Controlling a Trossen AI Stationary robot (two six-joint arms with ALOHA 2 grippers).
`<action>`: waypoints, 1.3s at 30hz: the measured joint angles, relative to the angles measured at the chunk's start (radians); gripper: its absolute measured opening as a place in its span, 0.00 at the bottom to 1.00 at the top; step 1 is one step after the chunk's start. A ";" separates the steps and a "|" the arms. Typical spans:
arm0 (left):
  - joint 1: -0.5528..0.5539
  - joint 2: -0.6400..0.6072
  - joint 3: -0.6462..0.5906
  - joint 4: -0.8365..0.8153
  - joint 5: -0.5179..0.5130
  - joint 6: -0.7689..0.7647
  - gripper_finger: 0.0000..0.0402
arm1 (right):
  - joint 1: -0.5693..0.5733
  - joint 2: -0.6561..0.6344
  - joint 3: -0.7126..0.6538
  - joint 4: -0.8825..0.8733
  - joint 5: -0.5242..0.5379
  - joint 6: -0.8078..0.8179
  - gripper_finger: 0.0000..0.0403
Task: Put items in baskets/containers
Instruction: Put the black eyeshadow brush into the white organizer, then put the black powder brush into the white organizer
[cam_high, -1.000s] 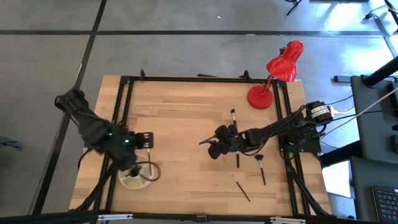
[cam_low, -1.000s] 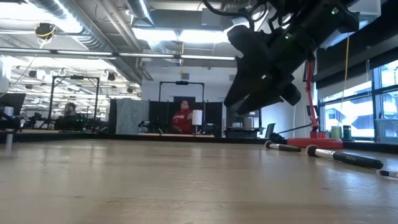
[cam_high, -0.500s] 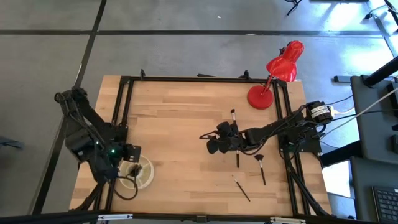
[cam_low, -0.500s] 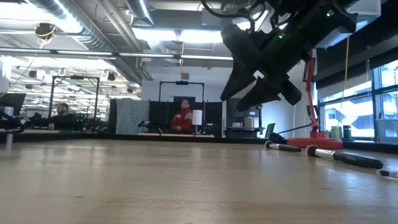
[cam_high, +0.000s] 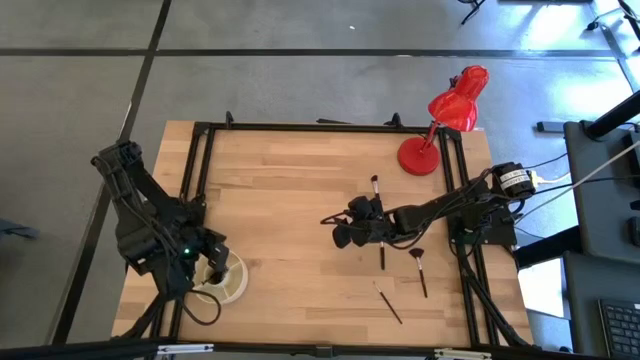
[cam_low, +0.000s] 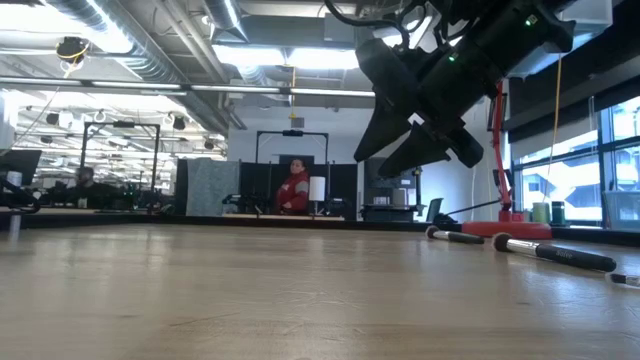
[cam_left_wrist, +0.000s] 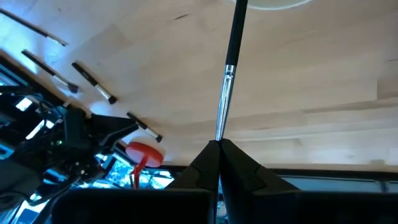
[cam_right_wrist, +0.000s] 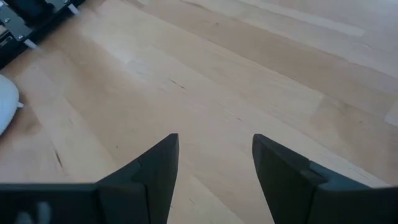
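Care is needed: the slim dark-handled makeup brush (cam_left_wrist: 227, 74), pinched in the left claw (cam_left_wrist: 219, 146) over the round cream-white divided container (cam_high: 222, 281), is best lowered upright into one compartment before release. That pinch is shown only by the left wrist view; the right claw (cam_right_wrist: 214, 165), spread over mid-worktop (cam_high: 290, 190), is confirmed by its own wrist view.

Round cream container (cam_high: 226, 282) near table's front-left corner; four slim brushes (cam_high: 382, 252) lying flat right of centre

— What do we see beyond the table (cam_low: 250, 290)?
— We see an open office: ceiling lights (cam_low: 262, 55), exposed ducts (cam_low: 150, 45), windows (cam_low: 615, 165), a grey floor (cam_high: 300, 85), and a seated person (cam_low: 294, 188) far back.
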 joint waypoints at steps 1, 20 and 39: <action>0.000 0.000 0.000 0.000 0.008 0.000 0.01 | 0.000 0.000 0.000 0.000 0.000 -0.001 0.51; -0.054 0.076 0.000 0.000 0.114 -0.501 0.08 | -0.003 0.000 0.000 0.016 -0.019 -0.027 0.51; 0.128 0.015 0.001 0.000 0.003 -1.333 0.26 | -0.016 -0.155 0.055 -0.103 -0.072 -0.140 0.51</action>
